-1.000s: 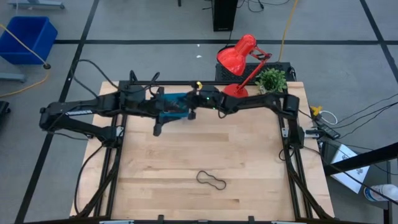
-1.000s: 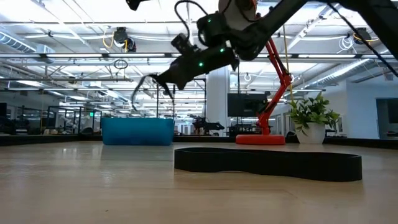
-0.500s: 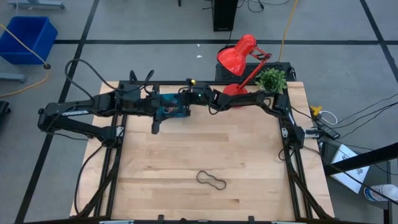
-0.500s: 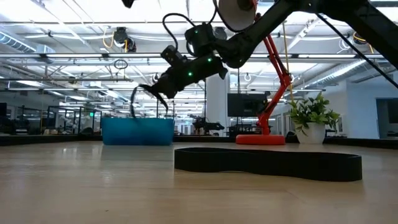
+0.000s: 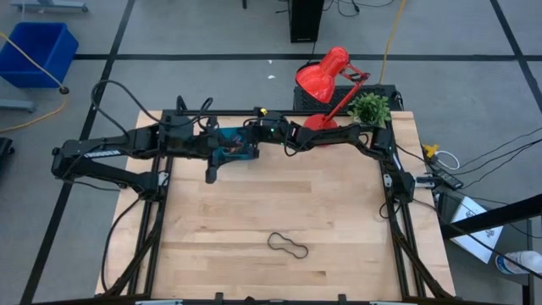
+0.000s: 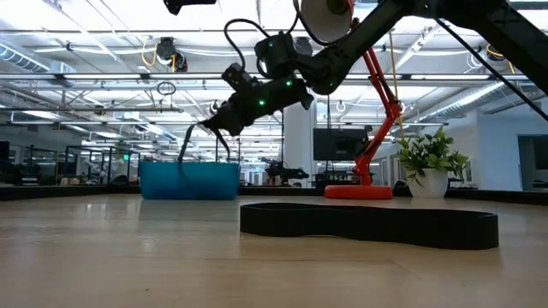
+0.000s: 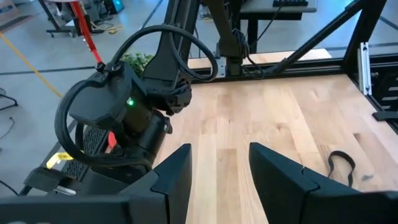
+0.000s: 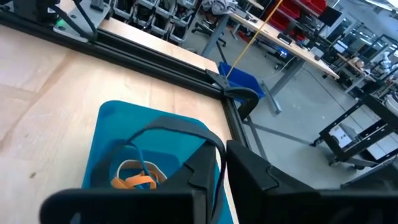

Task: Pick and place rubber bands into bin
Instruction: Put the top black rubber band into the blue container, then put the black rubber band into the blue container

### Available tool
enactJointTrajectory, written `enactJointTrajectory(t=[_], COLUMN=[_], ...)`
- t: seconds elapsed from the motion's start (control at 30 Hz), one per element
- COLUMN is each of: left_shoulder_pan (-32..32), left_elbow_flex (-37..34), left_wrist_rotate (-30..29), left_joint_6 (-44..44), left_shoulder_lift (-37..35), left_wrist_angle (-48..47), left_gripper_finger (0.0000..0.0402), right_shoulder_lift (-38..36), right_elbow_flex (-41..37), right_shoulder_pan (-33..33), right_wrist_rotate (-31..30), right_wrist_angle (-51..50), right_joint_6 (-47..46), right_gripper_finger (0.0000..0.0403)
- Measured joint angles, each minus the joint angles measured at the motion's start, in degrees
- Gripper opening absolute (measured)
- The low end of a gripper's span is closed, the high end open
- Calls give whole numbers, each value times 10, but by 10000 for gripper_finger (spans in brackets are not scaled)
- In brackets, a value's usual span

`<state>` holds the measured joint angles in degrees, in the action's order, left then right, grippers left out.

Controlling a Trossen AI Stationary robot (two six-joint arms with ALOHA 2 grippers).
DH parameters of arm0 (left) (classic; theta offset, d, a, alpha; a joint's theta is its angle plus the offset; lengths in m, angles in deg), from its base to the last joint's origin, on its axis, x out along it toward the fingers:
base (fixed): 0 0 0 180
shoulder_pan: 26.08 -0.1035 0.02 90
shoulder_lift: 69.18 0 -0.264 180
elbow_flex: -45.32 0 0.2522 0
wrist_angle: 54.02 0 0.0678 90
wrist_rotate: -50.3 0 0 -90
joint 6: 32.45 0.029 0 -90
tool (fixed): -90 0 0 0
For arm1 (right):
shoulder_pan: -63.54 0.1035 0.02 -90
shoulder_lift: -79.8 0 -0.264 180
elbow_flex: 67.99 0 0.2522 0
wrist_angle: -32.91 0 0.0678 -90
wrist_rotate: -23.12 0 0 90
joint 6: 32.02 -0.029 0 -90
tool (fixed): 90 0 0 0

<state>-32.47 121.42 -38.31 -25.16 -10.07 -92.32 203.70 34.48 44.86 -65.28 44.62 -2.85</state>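
Pale wood-grain table (image 5: pixel 279 203), smooth teal plastic bin (image 8: pixel 118 143), glossy red lamp (image 5: pixel 326 76)

Black band (image 8: pixel 177 129) dangling over bin (image 8: pixel 106 143)

Bin (image 8: pixel 112 134): teal-blue. Bands inside: one orange (image 8: pixel 134 182), one blue (image 8: pixel 140 163). Band pinched in right gripper (image 8: pixel 210 163): black (image 8: pixel 171 127). Band on table (image 5: pixel 287 245): black. Table (image 5: pixel 279 203): pale wood grain. Lamp (image 5: pixel 326 80): red. Plant (image 5: pixel 368 108): green.
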Motion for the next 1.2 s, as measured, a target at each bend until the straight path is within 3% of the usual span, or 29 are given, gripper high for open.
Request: enactJointTrajectory(t=[0.2, 0.37, 0.53, 1.2], left_shoulder_pan=[0, 0, 0, 0], left_elbow_flex=[0, 0, 0, 0], left_wrist_rotate=[0, 0, 0, 0], left_joint_6=[0, 0, 0, -2], left_shoulder_lift=[0, 0, 0, 0], left_wrist_angle=[-2, -2, -12, -23], left_gripper_finger=[168, 168, 168, 168], right_shoulder_lift=[0, 0, 0, 0], right_elbow_flex=[0, 0, 0, -1], right_shoulder_pan=[0, 0, 1, 12], right_wrist_rotate=[-4, -45, -61, -61], right_wrist_angle=[0, -6, -41, -153], right_joint_6=[0, 0, -47, -162], right_gripper_finger=[84, 136, 170, 177])
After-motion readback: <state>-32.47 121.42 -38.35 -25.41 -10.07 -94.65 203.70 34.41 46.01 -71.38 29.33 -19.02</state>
